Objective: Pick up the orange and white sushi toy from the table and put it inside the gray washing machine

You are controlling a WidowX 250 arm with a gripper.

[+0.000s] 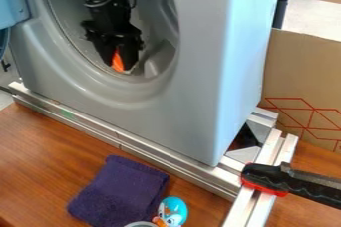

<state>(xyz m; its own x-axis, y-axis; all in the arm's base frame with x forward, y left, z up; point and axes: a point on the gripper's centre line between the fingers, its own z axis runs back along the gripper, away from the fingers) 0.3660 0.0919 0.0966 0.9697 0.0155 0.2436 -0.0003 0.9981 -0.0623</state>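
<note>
Camera view: orange item pinched inside the washer drum, toward six o'clock.
It is held by the pincer; likely light, its stiffness uncertain, it is best gripped around the middle.

Bright, diffuse light over my workspace, stronger on right: side panel pale, front panel greyer, more shaded. Drum opening dimmer inside, soft shading along curved rim. My gripper dark, little surface detail readable. Metal rails catch light streaks. Floor at upper right near-white, almost washed out. Small glossy highlights on blue toy. Light source itself out of frame.
</note>
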